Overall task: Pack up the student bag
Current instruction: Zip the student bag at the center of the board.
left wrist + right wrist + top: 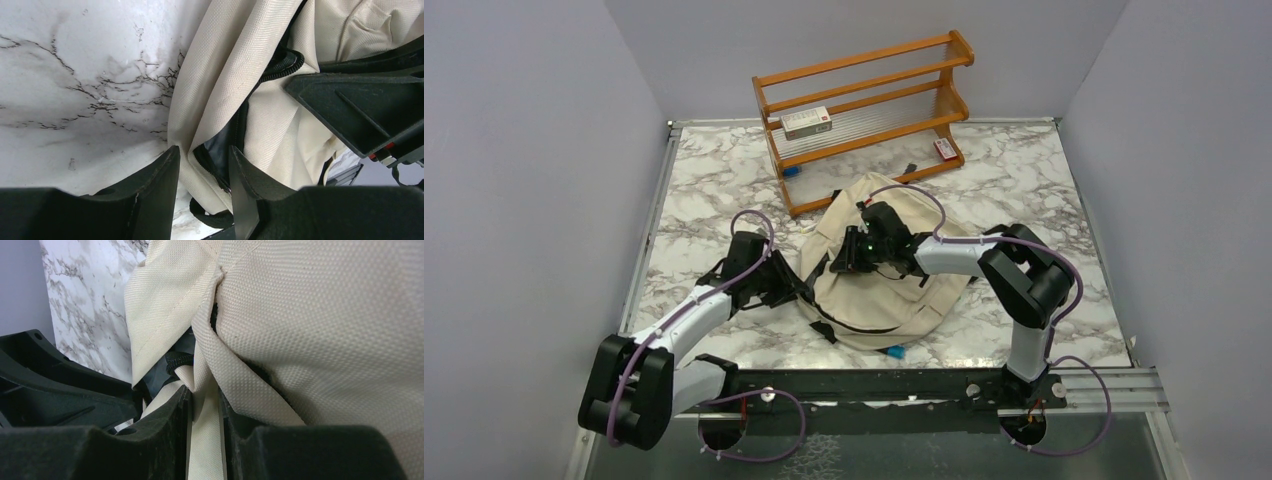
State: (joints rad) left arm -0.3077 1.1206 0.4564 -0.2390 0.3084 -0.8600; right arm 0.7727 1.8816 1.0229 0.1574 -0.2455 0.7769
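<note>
The student bag (894,298) lies slumped in the middle of the worktop (1044,200), just in front of the wooden rack (869,140) at the far edge. My left gripper (205,187) is still part open around the zip edge on the bag's left side; my right gripper (204,415) is pressed together on a fold of cloth on top. I judge I'm opening the mouth; next I must close my left gripper and draw these edges apart without losing either hold
</note>
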